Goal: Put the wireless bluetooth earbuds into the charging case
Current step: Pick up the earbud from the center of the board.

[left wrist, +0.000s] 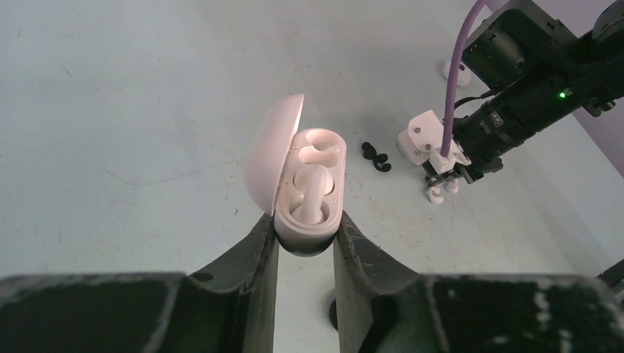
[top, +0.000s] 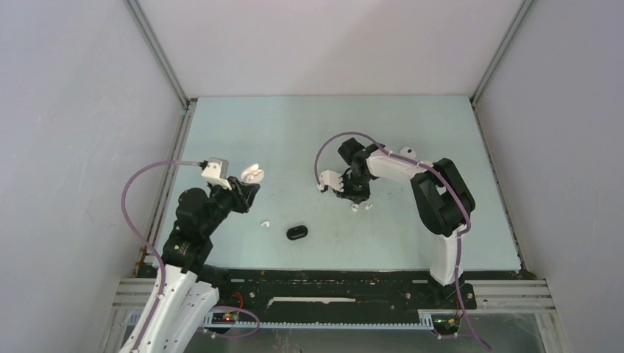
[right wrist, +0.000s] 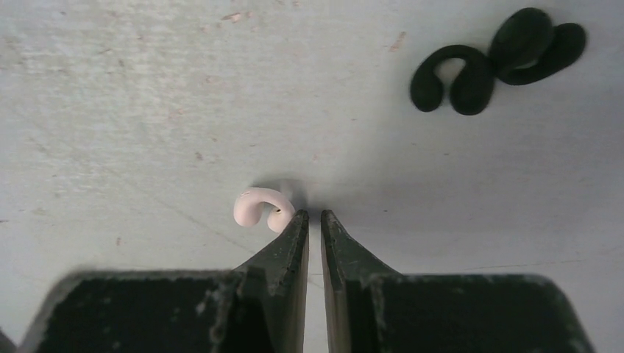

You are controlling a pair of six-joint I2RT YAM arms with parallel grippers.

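half done: one bud in, one slot empty
left gripper pinches the open charging case at table 9 o'clock, seated earbud inside. right gripper on the table, jaws nearly pressed together, nothing between; loose white earbud touching at its 9 o'clock, black pair at 2. to do: grab it, insert.

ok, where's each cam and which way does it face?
Top external: above, behind the robot, looking down at the table; left arm and right arm show.
Left wrist: looks past the left end effector, gripping the open charging case, toward the right arm.
Right wrist: looks down past the nearly shut right end effector at a white earbud.
Shared: both wrist views show the black earbuds.
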